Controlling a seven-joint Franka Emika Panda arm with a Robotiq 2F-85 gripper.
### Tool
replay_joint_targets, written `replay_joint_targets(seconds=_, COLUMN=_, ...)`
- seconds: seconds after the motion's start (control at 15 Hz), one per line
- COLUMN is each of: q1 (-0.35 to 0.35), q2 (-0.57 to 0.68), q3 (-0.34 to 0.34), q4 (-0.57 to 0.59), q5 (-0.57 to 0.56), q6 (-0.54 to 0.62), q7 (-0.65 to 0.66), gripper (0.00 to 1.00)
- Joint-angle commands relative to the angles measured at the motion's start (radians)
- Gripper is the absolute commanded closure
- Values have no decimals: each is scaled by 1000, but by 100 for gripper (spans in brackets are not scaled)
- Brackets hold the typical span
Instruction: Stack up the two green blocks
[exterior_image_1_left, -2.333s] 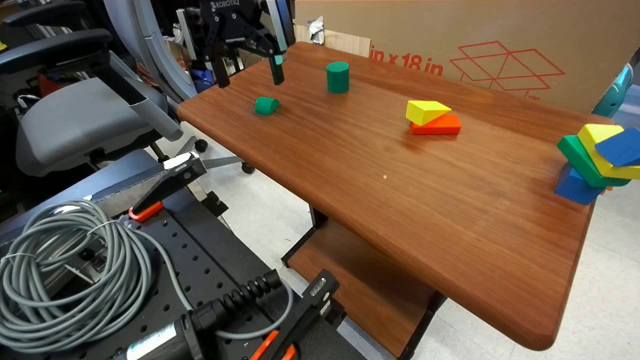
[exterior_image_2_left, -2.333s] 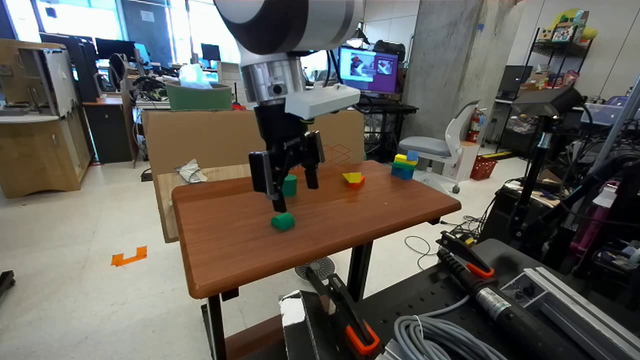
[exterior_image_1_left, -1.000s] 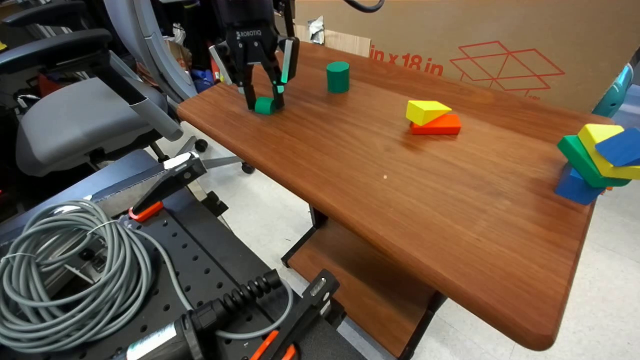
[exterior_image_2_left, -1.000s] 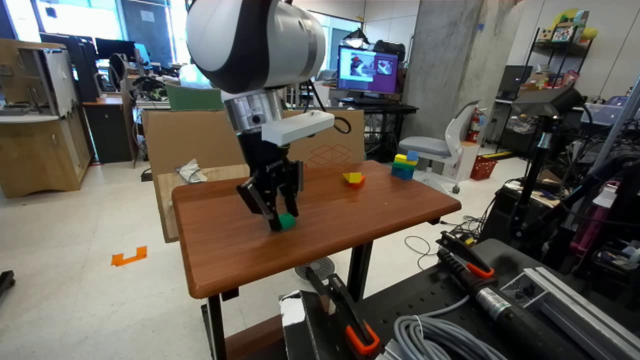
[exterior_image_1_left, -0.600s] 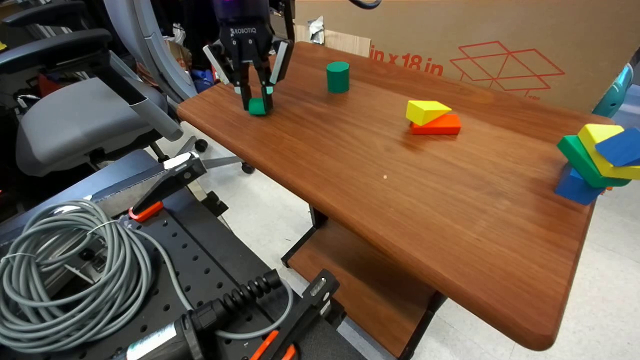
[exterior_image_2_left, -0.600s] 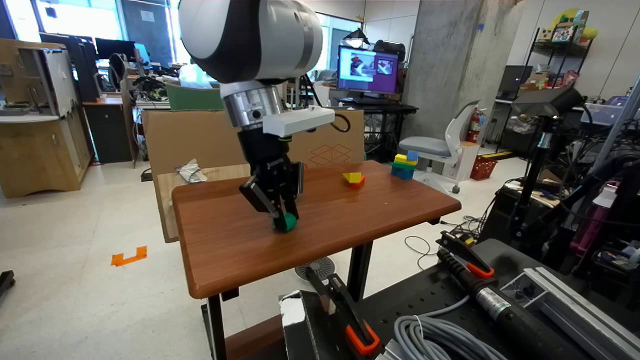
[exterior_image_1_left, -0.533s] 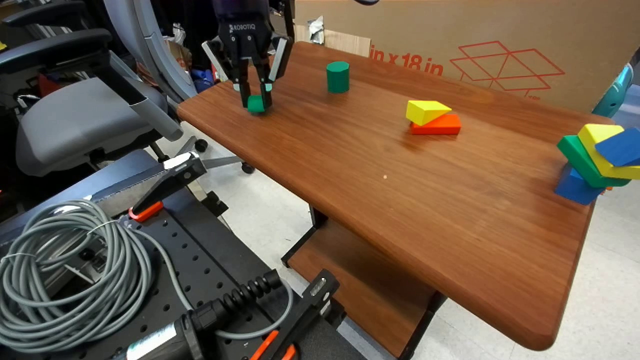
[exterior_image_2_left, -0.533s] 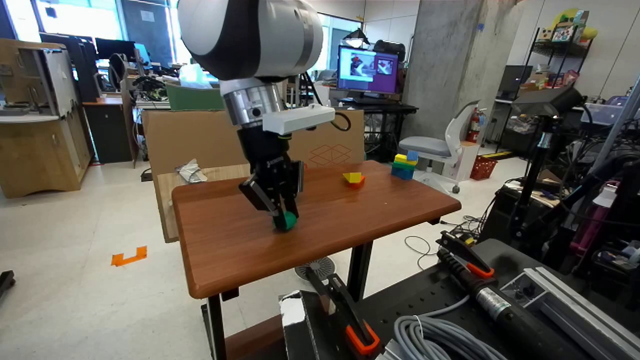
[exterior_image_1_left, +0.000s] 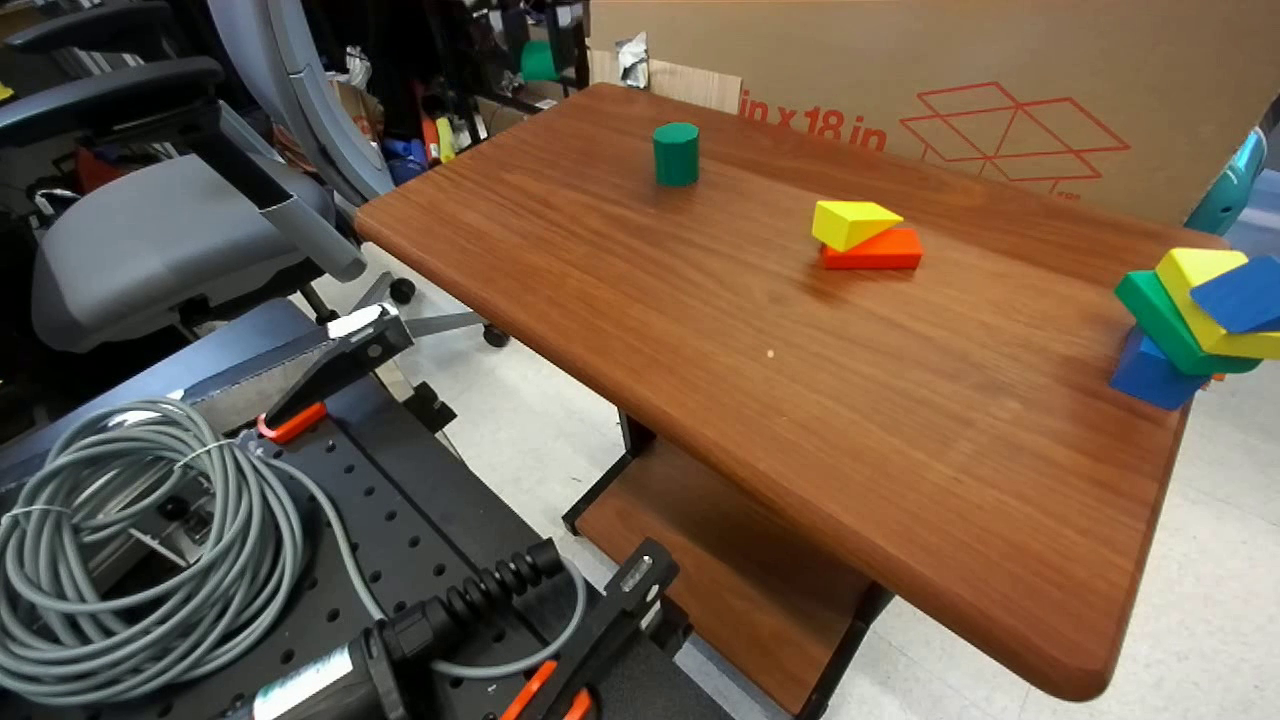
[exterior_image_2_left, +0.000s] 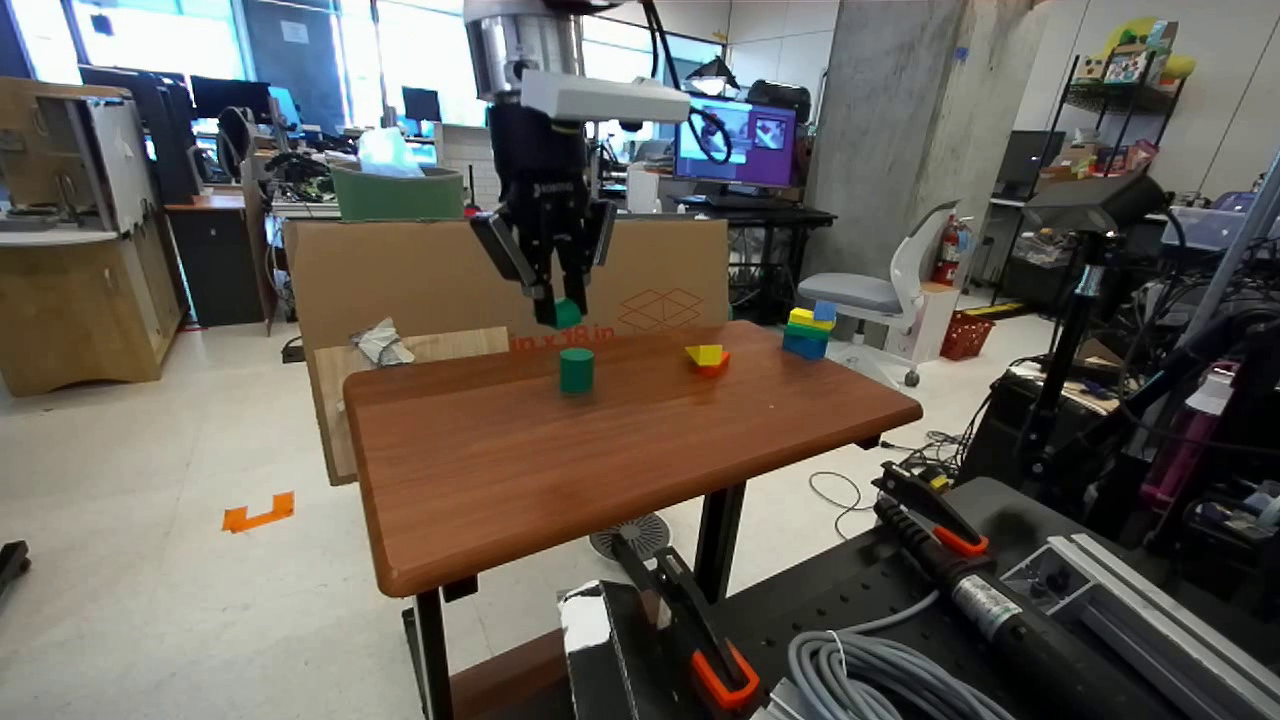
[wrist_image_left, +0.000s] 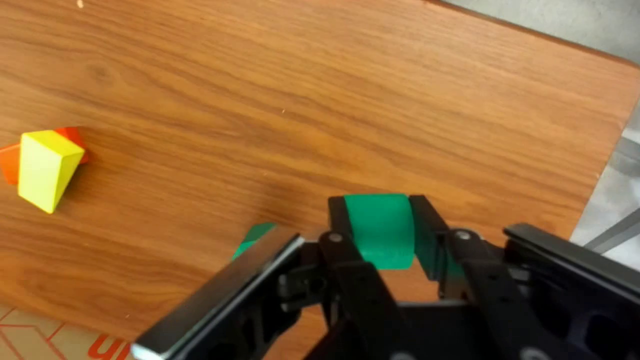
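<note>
One upright green block is seen on the brown table in an exterior view. To its right, a yellow wedge is borne, askew, on a red block. At the table's right end, a stack of blue, green and yellow pieces is noted, its layers turned against each other. A small green block is shown near the upper edge of this view; the dark parts about it are poorly made out.

In an exterior view, the gripper is found above the table, its jaws closed on the small green block, which is held in the air. Below, with a gap between, the upright green block is shown standing. Behind the table, a cardboard panel with red print is seen.

In the wrist view, the small green block is seen clamped between the jaws. The upright green block is partly hidden behind the gripper, off to the side of the held block and apart from it. The red block is partly covered by the yellow wedge.
</note>
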Motion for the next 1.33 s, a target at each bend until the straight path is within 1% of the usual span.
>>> replay_joint_targets(seconds=0.0, q1=-9, q2=5, q3=-32, q4=65, q5=-1, q6=-19, q7=68, gripper=92)
replay_joint_targets(seconds=0.33, q1=-6, q2=86, q3=-77, q4=176, q5=-16, q6=-47, q7=143, gripper=92)
replay_joint_targets(seconds=0.67, q1=2, q2=176, q3=-91, q4=270, q5=-7, q6=-76, q7=190, gripper=92)
replay_joint_targets(seconds=0.93, q1=4, q2=230, q3=-96, q4=315, q5=-1, q6=-102, q7=217, gripper=92)
replay_joint_targets(seconds=1.27, q1=2, q2=262, q3=-101, q4=327, q5=7, q6=-115, q7=242, gripper=92)
